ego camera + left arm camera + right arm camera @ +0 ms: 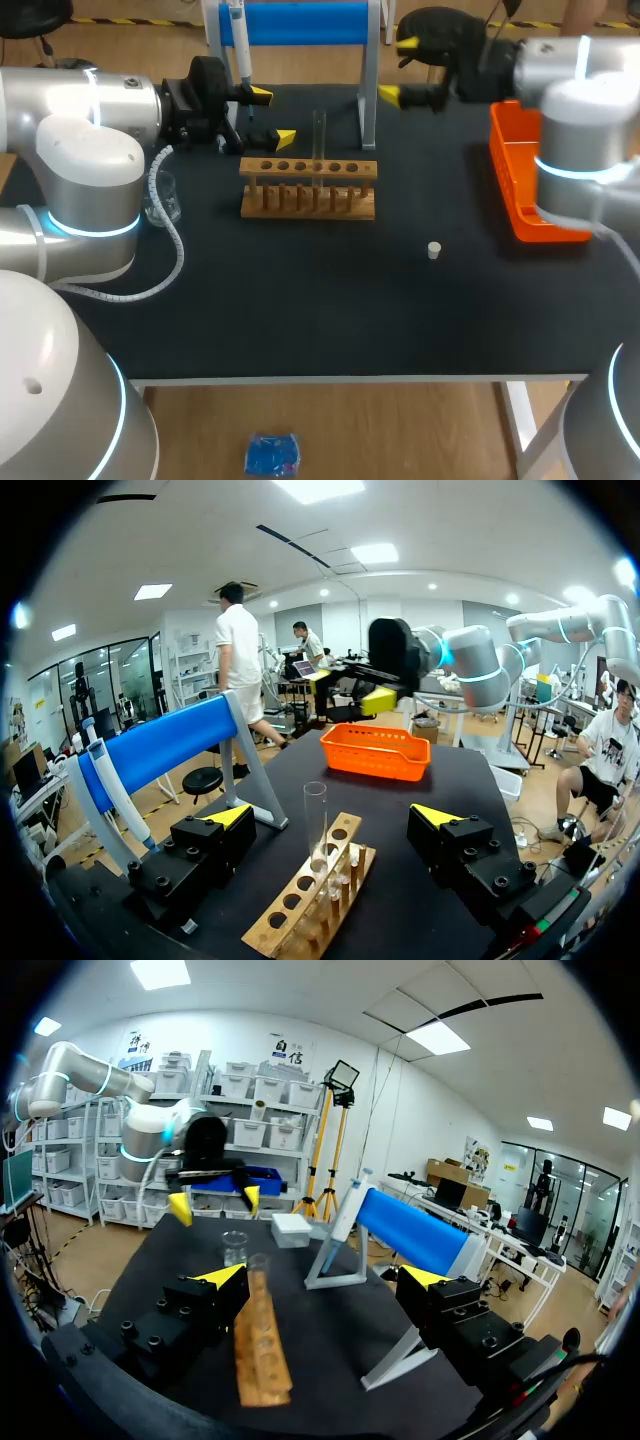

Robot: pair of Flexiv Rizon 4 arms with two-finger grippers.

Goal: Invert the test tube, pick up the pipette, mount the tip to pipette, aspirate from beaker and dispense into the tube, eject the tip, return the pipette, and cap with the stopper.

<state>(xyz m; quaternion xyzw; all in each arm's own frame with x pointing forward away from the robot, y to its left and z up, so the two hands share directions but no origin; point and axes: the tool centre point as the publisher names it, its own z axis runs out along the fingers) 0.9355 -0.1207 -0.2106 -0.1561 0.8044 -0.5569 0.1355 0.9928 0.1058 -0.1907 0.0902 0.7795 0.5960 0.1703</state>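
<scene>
Test tube (pixel 319 140), clear glass, stands upright in a hole near the middle of the wooden rack (pixel 308 186), which sits mid-table towards the far side. Left gripper (pixel 272 117) hangs to the left of the tube and slightly farther back, apart from it. Its yellow-tipped fingers are spread wide with nothing between them. From the left wrist the tube (pixel 316 825) rises just ahead of the gap in that gripper (pixel 334 816), out of reach of either finger. Right gripper (pixel 400 70) hovers at the far right of the tube, past the right leg of the blue stand (pixel 300 22), well apart from the glass. Its fingers are also parted and hold nothing.

Pipette (pixel 240 45) hangs on the stand's left end, behind the left gripper. Beaker (pixel 162 200) sits at the left, close under the left arm. Small pale stopper (pixel 434 250) lies alone, near and right of the rack. Orange tray (pixel 530 190) lies along the table's right edge.
</scene>
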